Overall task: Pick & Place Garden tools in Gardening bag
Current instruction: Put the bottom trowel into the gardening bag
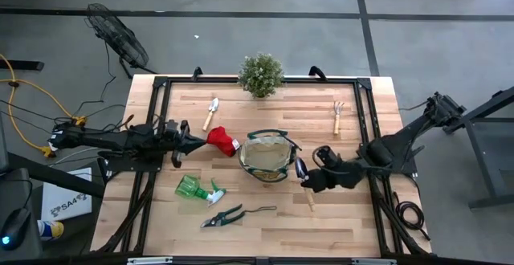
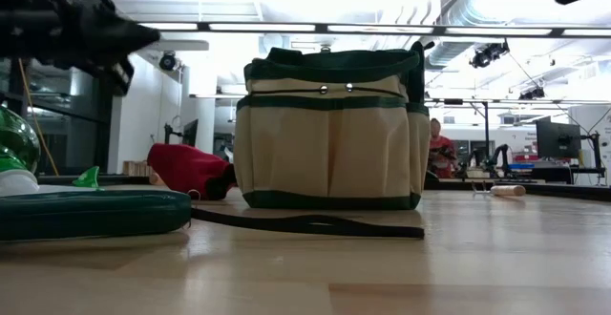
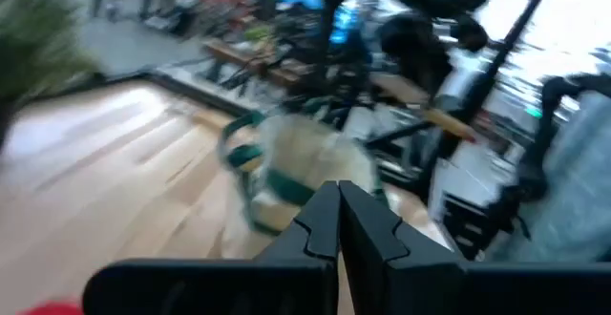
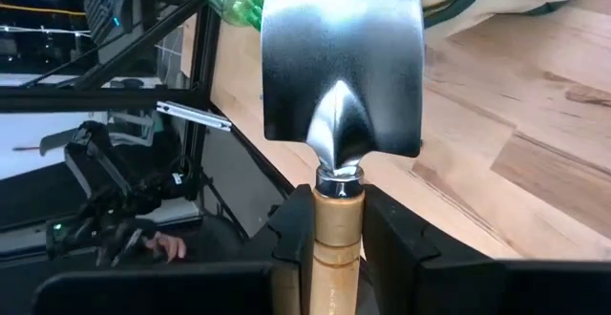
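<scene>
Bag: the gardening bag (image 1: 266,157) stood upright near the middle of the table (image 1: 353,225); I could see down into it well enough to tell that no tool lay inside.
Right gripper: the right gripper (image 4: 339,221) was pinching the wooden handle of a trowel (image 4: 341,62), blade pointing away from the wrist, held just beside the bag on the right-arm side and not yet over its mouth.
Left gripper: the left gripper (image 3: 337,221) had its fingers pressed together on nothing, hovering beside the red glove (image 1: 222,140).
Glove: it lay against the bag on the left-arm side, untouched.
Spray bottle: the green spray bottle (image 1: 197,189) lay in front of the bag, toward the left arm.
Pruners: the pruners (image 1: 224,216) lay farther out than the bottle from the bag.
Second trowel: a small trowel (image 1: 211,112) rested behind the bag, near the potted plant (image 1: 261,74).
Rake: the small rake (image 1: 338,116) lay behind the bag on the right-arm side.
Progress: I judged it early; one tool in hand, five still out on the table.
</scene>
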`<state>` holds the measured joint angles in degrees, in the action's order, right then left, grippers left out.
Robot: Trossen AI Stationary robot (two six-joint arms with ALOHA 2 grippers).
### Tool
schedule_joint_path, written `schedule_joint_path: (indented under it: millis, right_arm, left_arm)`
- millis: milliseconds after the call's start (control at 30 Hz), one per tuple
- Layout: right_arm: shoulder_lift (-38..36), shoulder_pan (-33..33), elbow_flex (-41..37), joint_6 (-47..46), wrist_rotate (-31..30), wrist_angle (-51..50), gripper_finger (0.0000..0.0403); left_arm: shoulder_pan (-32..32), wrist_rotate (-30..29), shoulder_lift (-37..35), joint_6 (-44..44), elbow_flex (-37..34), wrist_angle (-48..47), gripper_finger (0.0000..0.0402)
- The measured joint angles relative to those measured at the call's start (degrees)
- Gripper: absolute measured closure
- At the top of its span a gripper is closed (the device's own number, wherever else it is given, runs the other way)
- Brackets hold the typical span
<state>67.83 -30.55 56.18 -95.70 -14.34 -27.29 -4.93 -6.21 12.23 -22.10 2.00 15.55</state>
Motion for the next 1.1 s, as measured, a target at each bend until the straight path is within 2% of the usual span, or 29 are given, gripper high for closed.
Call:
schedule_joint_path:
  millis: [167,300,533,700,867,967,1100]
  right_arm:
    - [0.0,5.96,0.0,2.87,6.97,2.26,0.0346]
    - [0.0,11.28,0.0,5.55,12.54,6.73,0.0347]
    - [0.0,18.41,0.01,7.56,17.94,9.09,0.0347]
    - [0.0,21.96,0.01,8.71,19.81,9.06,0.0347]
    - [0.0,24.57,0.02,10.07,20.71,7.8,0.0347]
    - [0.0,25.72,0.02,10.56,20.67,7.09,0.0347]
    - [0.0,26.52,0.0,11.56,17.67,7.08,0.0347]
  left_arm:
    - [0.0,1.61,2.44,9.6,5.84,-0.85,0.04]
    - [0.0,1.73,8.36,20.4,12.25,-1.03,0.04]
    - [0.0,7.88,26.33,35.72,26.95,-1.19,0.04]
    - [0.0,10.65,41.12,43.4,39.12,-6.47,0.0398]
    - [-0.59,14.51,54.02,51.19,50.99,-13.35,0.036]
    - [-2.42,10.24,60.05,54.61,58.23,-17.91,0.0319]
    - [-5.77,-3.38,67.11,49.65,68.9,-26.9,0.0268]
